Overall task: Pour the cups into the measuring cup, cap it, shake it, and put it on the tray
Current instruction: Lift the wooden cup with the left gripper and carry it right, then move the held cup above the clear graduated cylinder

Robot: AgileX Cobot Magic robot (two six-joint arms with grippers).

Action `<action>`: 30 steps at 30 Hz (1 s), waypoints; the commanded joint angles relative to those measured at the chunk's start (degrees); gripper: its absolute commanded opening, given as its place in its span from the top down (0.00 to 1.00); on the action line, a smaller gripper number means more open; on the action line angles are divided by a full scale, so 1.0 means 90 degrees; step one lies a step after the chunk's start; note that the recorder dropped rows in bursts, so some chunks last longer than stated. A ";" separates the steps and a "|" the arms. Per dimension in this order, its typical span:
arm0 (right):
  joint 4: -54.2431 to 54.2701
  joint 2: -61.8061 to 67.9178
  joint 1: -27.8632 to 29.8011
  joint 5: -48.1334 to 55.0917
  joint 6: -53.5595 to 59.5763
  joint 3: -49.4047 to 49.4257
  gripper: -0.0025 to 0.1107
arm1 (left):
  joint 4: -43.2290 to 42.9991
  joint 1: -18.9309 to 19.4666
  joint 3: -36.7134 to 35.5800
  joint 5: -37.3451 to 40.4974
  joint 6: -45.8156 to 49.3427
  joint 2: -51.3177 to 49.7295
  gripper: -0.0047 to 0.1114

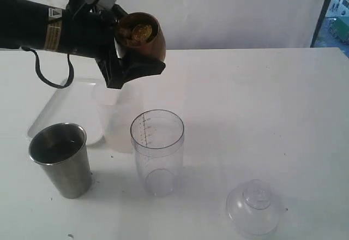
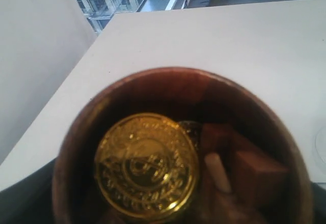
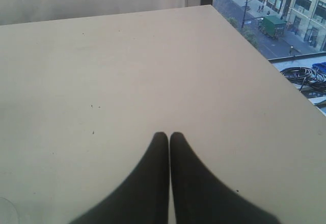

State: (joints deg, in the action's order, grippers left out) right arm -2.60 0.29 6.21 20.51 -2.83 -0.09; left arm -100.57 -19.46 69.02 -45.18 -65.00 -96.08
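The tray (image 1: 57,112) lies at the left, half hidden by a tub (image 1: 117,123). The tumbler (image 1: 61,158) stands before it. The left gripper (image 1: 124,60) pinches the brown cup (image 1: 143,35), which is tipped. The measuring cup (image 1: 157,150) stands upright at its 5 o'clock, lower down. The cap (image 1: 254,207) lies to the right. The right gripper (image 3: 169,142), pressed together, is seen only over the table (image 3: 102,71).

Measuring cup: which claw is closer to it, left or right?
Left. The left claw holds the brown cup tilted, above and left of the measuring cup; the right claw, shut, is outside the exterior view, over the table.
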 commanded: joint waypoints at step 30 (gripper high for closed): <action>-0.0018 -0.0032 0.0026 -0.0044 0.0007 0.0011 0.97 | 0.0793 -0.0217 0.0126 0.0605 0.2014 -0.0937 0.96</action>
State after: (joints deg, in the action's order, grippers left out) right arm -2.60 0.29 6.21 20.51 -2.83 -0.09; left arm -95.28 -20.59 69.40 -43.63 -43.43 -104.73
